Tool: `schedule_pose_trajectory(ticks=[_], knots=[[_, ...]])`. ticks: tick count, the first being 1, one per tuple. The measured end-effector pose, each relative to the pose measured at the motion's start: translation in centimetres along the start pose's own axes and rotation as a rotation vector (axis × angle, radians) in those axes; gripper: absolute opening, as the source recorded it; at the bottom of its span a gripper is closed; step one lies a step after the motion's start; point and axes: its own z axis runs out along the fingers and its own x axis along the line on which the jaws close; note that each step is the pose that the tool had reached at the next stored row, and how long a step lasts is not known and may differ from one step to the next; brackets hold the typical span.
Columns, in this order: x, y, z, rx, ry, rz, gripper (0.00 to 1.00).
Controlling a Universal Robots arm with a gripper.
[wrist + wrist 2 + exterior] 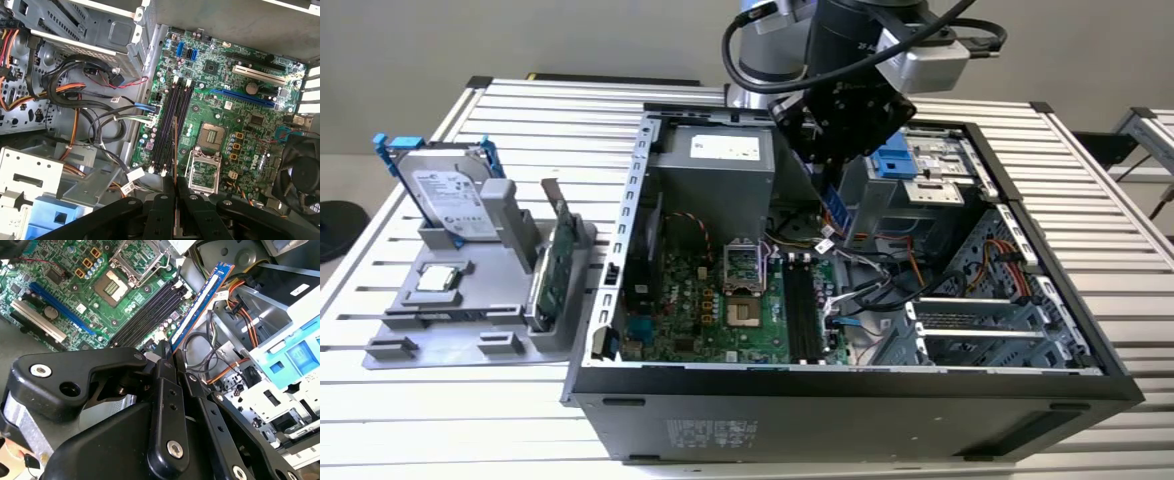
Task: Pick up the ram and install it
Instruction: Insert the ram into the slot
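Looking into the open case [854,385], you see your gripper [167,350] clamped on the ram [200,305]. It hangs above the memory slots [162,130].

The hand [175,189] grips the ram [175,150] over the motherboard [225,100].

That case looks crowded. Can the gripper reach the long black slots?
Probably yes: the gripper, shut on the ram, hangs over the black slots, which lie bare; cables sit beside them, not across.
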Motion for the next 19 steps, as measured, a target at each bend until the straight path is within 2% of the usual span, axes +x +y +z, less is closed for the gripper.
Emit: schedule_pose_trajectory(ticks=[19], knots=[[0.01,-0.02,0.51,-0.0039,-0.0009,0.000,0.00]])
